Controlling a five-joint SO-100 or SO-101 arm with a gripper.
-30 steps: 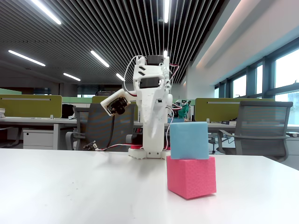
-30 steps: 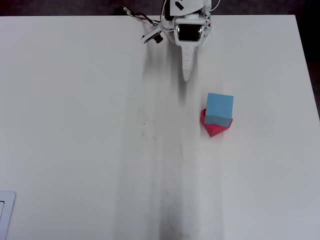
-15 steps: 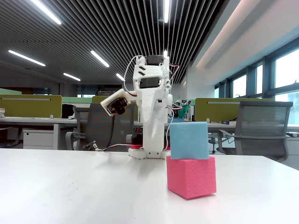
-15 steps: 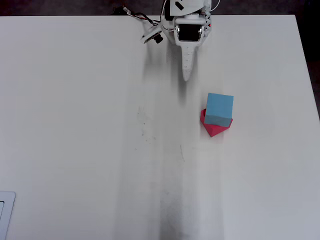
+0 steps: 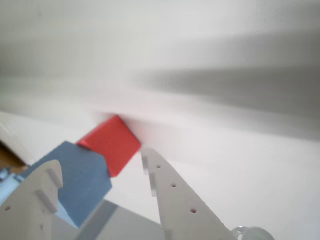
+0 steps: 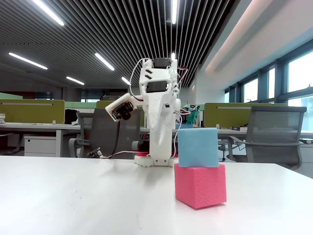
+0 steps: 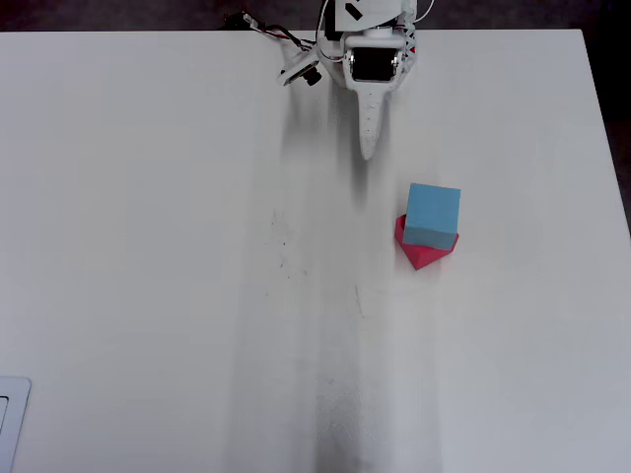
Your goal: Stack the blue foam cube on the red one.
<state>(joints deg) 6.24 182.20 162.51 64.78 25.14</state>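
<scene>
The blue foam cube (image 6: pixel 197 147) rests on top of the red one (image 6: pixel 200 185), turned a little against it; the overhead view shows the blue foam cube (image 7: pixel 433 209) covering most of the red one (image 7: pixel 424 254). My gripper (image 7: pixel 367 151) is folded back by the arm's base, pointing down at the table, apart from the stack and holding nothing. In the overhead and fixed views its jaws read as one narrow shut wedge (image 6: pixel 157 159). From the wrist view, the blue foam cube (image 5: pixel 80 175) and the red one (image 5: pixel 112 142) appear past the gripper (image 5: pixel 100 157).
The white table (image 7: pixel 148 246) runs to a right edge (image 7: pixel 606 148) near the stack. The arm's base and cables (image 7: pixel 286 49) sit at the far edge. A pale object (image 7: pixel 8 419) pokes in at the overhead view's lower left. Office chairs (image 6: pixel 274 137) stand behind the table.
</scene>
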